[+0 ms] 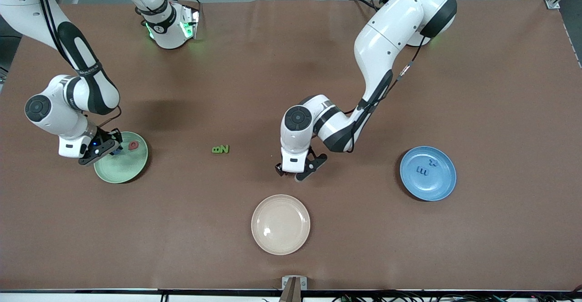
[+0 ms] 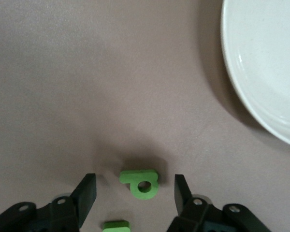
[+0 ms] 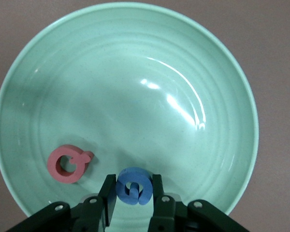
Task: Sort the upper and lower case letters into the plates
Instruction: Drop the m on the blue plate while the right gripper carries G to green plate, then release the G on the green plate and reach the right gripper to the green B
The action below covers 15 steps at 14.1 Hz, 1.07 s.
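My right gripper (image 3: 134,191) is shut on a blue letter (image 3: 133,186) low over the mint green plate (image 3: 135,87), near its rim; in the front view that gripper (image 1: 113,149) is above the plate (image 1: 120,168). A pink letter (image 3: 67,164) lies in that plate. My left gripper (image 2: 134,193) is open and straddles a green letter (image 2: 140,183) on the table, with a gap on each side. A second green piece (image 2: 116,225) lies close by. In the front view the left gripper (image 1: 289,173) hides both. The blue plate (image 1: 443,186) holds two blue letters (image 1: 422,171).
Two green letters (image 1: 220,149) lie together on the table between the mint plate and the left gripper. A cream-beige plate (image 1: 280,224) sits nearer the front camera than the left gripper, and its rim (image 2: 241,82) shows in the left wrist view.
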Motion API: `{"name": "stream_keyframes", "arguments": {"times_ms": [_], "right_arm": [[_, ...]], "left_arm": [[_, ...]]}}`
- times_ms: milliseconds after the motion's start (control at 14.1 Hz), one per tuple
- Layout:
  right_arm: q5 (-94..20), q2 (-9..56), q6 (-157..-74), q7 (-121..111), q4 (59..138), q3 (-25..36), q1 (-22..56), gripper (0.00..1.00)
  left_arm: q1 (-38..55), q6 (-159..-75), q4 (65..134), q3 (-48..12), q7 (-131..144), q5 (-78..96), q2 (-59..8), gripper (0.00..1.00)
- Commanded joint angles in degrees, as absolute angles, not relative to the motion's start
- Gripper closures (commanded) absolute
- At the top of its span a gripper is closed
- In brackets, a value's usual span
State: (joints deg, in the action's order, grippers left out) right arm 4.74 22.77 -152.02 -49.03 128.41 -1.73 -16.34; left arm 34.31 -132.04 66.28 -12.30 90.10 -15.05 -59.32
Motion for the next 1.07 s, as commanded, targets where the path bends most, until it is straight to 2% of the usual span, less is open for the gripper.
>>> {"name": "stream_keyframes", "arguments": {"times_ms": [0,142,213,284,498,640,782,996], "right_arm": [[5.45,21.88,-151.61,-49.66,129.37,-2.64,-17.4,0.74],[5.45,21.71,-151.61,-49.48,129.64,-2.64,-17.49,0.41],[5.36,21.53,-151.61,-49.22,129.99,-2.64,-17.66,0.3],[5.45,20.92,-151.52,-48.96,130.34,-2.72,-17.67,0.25],[5.36,15.66,-145.31,-47.3,129.56,-3.42,-16.27,0.24],[5.27,12.32,-139.86,-39.51,128.59,-3.78,-12.24,0.24],[4.57,11.6,-135.37,-25.48,126.66,-3.87,-5.92,0.24],[2.38,11.78,-132.9,-3.76,124.64,-3.78,2.17,0.22]], "left_arm": [[34.81,-131.66,63.81,-11.69,89.38,-13.36,-61.08,0.33],[34.8,-131.48,63.81,-11.69,89.38,-11.0,-61.26,0.36],[34.8,-131.48,63.72,-11.69,89.38,-10.9,-61.26,0.36],[34.8,-131.48,63.72,-11.69,89.38,-10.81,-61.26,0.37],[34.28,-131.48,63.72,-11.69,89.3,-10.64,-61.43,0.39],[33.66,-131.57,63.46,-11.69,89.21,-9.49,-61.79,0.41],[33.75,-131.57,62.85,-11.69,89.3,-9.49,-62.49,0.41],[34.1,-131.84,62.84,-11.6,89.3,-9.49,-62.93,0.41]]}}
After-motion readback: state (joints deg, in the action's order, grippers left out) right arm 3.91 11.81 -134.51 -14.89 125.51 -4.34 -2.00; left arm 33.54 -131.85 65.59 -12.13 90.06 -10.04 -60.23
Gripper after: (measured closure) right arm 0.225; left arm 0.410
